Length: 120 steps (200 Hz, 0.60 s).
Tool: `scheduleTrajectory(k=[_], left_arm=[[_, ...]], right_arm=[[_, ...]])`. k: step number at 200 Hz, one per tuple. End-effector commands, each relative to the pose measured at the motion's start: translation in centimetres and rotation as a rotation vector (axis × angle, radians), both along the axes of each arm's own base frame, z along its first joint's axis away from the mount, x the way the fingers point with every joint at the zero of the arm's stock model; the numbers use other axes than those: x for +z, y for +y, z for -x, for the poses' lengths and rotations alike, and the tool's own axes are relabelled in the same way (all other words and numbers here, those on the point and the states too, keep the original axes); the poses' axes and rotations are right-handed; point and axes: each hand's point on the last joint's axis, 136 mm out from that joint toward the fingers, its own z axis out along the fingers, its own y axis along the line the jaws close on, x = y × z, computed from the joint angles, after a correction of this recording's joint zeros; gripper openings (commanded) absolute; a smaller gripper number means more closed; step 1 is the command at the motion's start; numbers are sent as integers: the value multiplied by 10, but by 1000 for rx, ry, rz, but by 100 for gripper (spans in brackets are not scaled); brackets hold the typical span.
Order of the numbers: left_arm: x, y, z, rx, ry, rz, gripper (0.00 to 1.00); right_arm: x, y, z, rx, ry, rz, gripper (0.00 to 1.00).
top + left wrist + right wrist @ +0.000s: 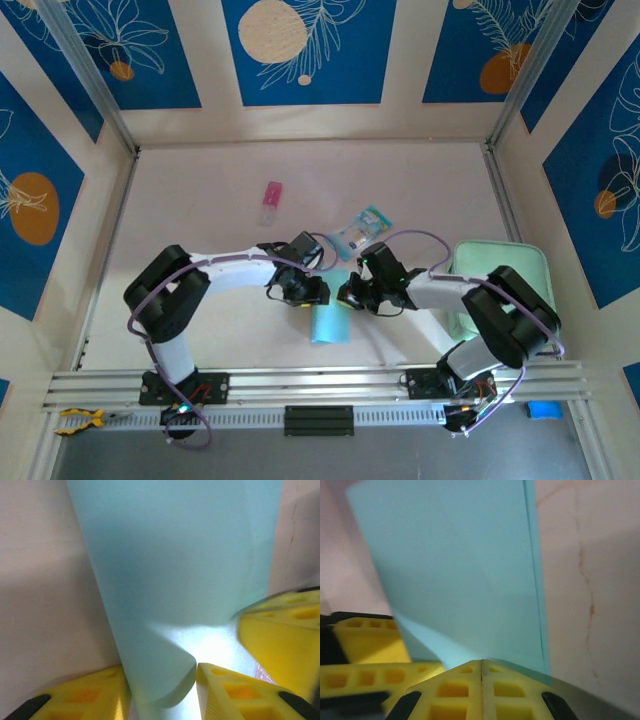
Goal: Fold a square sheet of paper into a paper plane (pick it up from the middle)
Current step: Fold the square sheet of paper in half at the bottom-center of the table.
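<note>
Pale table [200,200] appears overhead. Right wrist view: right gripper [481,667] clamped onto the square sheet of paper [455,570] ahead. Left wrist view: left gripper [159,674] straddles its curl; grip indeterminate.

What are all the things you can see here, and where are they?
square sheet of paper: one, light blue, front middle.
packet: one, teal and clear, just behind the paper.
small pink thing: one, pink, left of the packet.
pad: one, mint green, far right.
tool: one, yellow-handled, front-left corner.
small blue thing: one, blue, front-right corner.
left arm: one, white and black, jaws apart around the sheet.
right arm: one, white and black, jaws shut on the sheet.
</note>
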Motion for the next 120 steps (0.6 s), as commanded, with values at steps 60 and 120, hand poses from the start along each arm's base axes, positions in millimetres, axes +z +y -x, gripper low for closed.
scheduleTrajectory(k=[60, 120], left_arm=[[-9, 10, -2, 31, 5, -82, 39], [-11, 10, -3, 29, 8, -91, 37]], right_arm=[[43, -66, -6, -164, -89, 46, 11], [39, -79, 13, -215, -85, -3, 11]])
